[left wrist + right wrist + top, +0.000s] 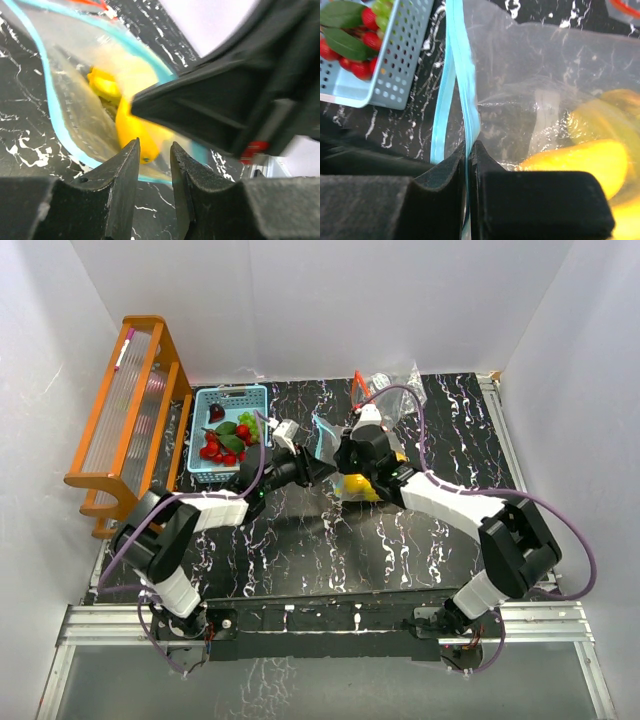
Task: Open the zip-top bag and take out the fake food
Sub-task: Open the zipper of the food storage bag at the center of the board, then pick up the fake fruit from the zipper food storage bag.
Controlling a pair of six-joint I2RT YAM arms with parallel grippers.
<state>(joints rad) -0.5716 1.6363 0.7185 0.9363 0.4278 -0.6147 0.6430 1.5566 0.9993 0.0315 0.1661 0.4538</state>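
Right end effector [468, 150] pinches bag [520, 95] just beside yellow fruit [580, 160].

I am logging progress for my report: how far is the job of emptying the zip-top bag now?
Done: the bag looks open, and red and green pieces lie in the blue basket. In hand: the right end effector pinches its blue zip strip; the left end effector, slightly open, sits at the mouth. Left: yellow fruit is inside the bag.
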